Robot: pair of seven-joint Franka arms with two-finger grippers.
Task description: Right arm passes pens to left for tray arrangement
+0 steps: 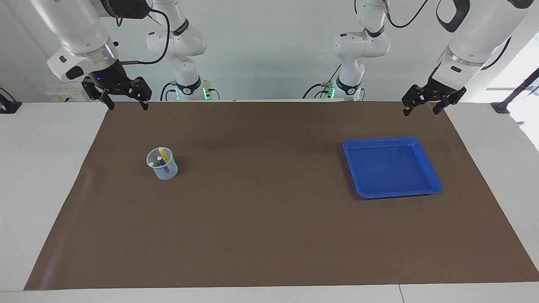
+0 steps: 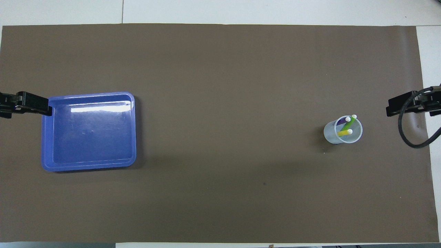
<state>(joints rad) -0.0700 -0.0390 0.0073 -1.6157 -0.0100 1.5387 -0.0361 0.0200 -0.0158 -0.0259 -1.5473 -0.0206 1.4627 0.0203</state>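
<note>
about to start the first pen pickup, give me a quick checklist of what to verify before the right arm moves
1. Pens upright in the cup, caps up and reachable from above: ok.
2. Right gripper open and empty, raised over the mat's short edge near the cup: ok.
3. Left gripper open and empty, waiting above the mat edge near the tray: ok.
4. Tray bare, room for all three pens: ok.
5. Mat between cup and tray free of obstacles for the handover: ok.
6. Cup steady enough not to tip when a pen is pulled: cannot tell.
</note>
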